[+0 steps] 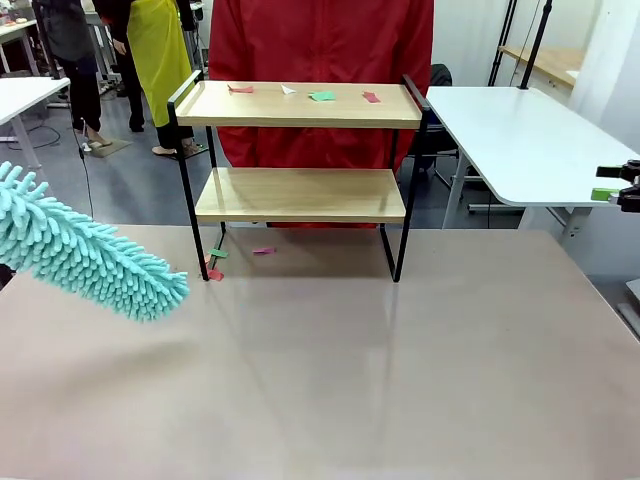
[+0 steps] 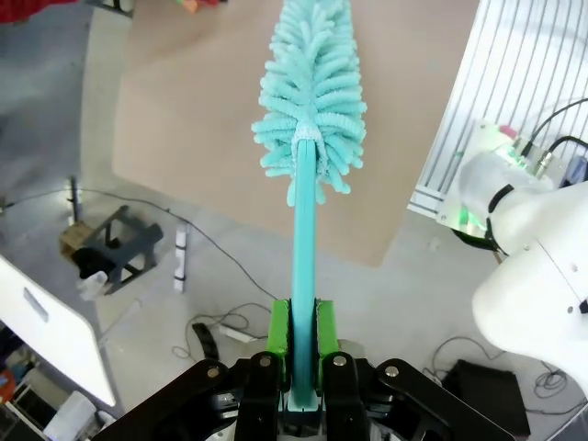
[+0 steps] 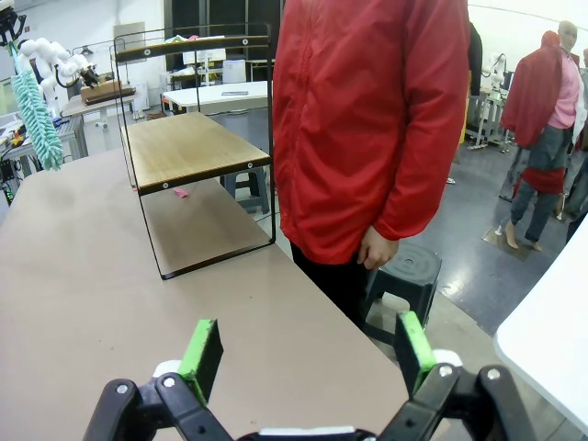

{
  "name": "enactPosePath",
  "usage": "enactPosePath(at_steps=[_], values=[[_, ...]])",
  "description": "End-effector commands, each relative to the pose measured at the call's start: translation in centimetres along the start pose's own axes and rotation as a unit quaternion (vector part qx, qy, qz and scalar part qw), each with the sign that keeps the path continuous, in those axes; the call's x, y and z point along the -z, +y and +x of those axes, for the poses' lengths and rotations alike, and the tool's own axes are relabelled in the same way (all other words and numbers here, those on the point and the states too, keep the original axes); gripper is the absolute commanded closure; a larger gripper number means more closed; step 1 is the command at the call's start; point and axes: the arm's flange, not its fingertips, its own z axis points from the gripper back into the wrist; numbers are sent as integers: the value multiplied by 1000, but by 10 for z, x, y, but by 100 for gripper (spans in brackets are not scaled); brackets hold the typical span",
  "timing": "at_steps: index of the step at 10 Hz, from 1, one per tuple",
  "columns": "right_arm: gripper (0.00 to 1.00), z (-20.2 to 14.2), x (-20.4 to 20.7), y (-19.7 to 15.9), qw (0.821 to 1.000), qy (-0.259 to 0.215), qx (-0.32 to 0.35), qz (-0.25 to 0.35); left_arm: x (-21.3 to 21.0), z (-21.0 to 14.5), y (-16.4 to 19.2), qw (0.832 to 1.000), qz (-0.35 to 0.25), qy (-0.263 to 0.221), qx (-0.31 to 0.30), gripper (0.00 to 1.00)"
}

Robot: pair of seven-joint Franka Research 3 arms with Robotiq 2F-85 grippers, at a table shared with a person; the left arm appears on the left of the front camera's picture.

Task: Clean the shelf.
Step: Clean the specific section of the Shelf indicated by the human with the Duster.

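Observation:
The shelf (image 1: 300, 105) stands at the far middle of the brown table, with two light wooden boards in a black frame. Several paper scraps (image 1: 322, 96) lie on its top board, and a few more scraps (image 1: 263, 250) lie on the table under it. The lower board (image 1: 300, 195) looks bare. My left gripper (image 2: 303, 326) is shut on the handle of a teal fluffy duster (image 2: 310, 92). The duster head (image 1: 90, 255) hovers at the table's left, short of the shelf. My right gripper (image 3: 310, 354) is open and holds nothing, off the table's right side (image 1: 618, 186). The right wrist view shows the shelf (image 3: 193, 147) side-on.
A person in a red jacket (image 1: 320, 40) stands right behind the shelf, hand hanging down (image 3: 377, 248). A white table (image 1: 520, 140) is at the far right, and a dark stool (image 3: 404, 276) stands beside the person. The near tabletop (image 1: 350, 370) is bare.

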Motion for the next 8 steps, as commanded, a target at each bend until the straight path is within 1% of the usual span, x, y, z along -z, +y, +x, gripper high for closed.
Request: enactPosePath(at_steps=[1, 8], values=[[0, 8, 1, 0, 1000, 8, 2, -6, -2, -7, -5, 1000, -3, 2, 7, 86], [0, 8, 1, 0, 1000, 8, 2, -6, -2, -7, -5, 1000, -3, 2, 7, 86]])
